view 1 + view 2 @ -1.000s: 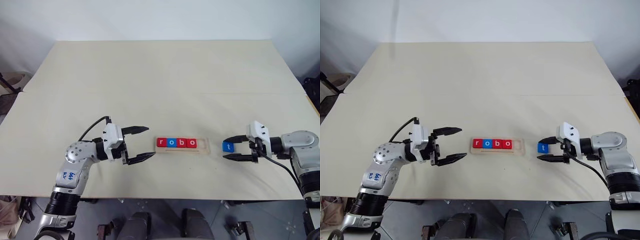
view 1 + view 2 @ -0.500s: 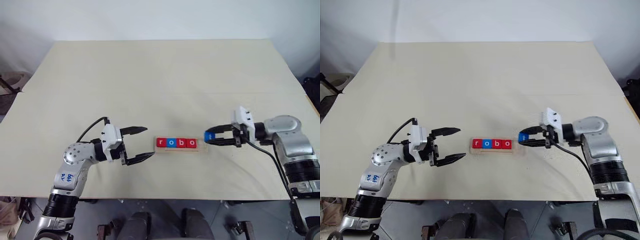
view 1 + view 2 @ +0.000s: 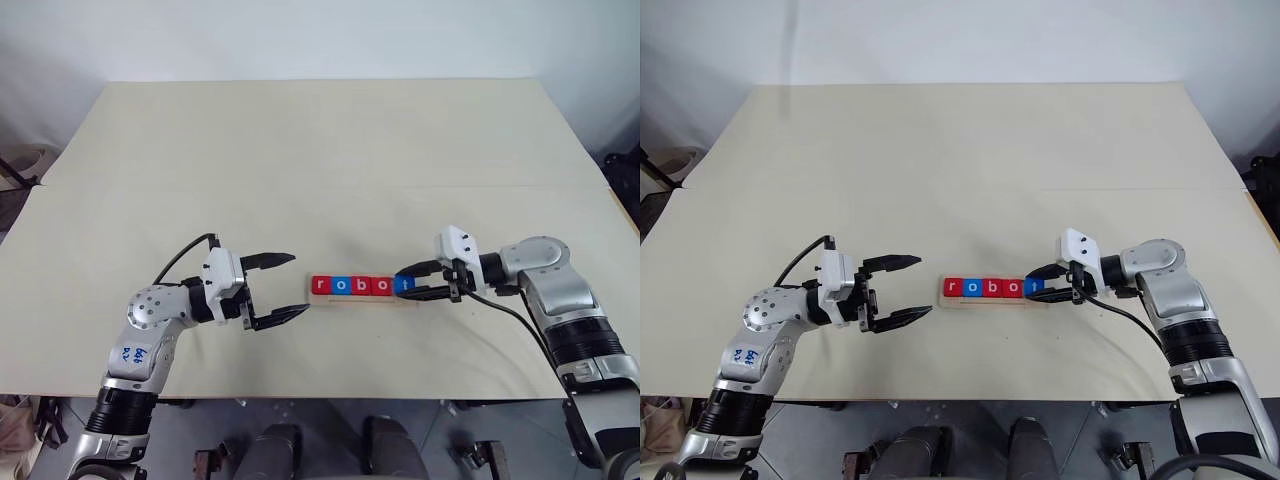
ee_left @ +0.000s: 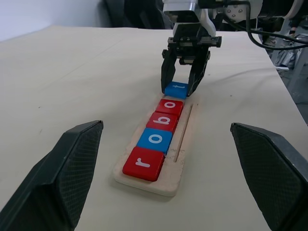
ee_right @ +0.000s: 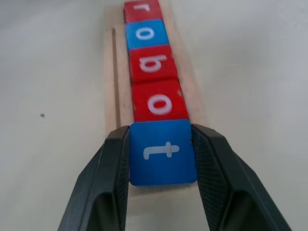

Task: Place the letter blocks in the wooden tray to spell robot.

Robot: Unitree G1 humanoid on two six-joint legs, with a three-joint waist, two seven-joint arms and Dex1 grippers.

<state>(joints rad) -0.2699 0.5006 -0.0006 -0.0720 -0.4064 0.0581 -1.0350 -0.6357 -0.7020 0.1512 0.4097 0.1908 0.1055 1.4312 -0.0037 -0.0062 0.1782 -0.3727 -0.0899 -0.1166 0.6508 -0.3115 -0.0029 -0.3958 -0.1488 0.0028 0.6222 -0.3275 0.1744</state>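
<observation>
Jaws of our left gripper [image 3: 281,288] spread wide, empty, at 9 o'clock of wooden tray [image 3: 362,299] on counter [image 3: 320,170]. Tray holds red r [image 4: 144,163], blue o [image 4: 155,139], red b [image 4: 162,121], red o [image 4: 169,105]. Our right gripper [image 3: 405,283] at 3 o'clock end, jaws pinching blue t block [image 5: 162,152] at last slot.
</observation>
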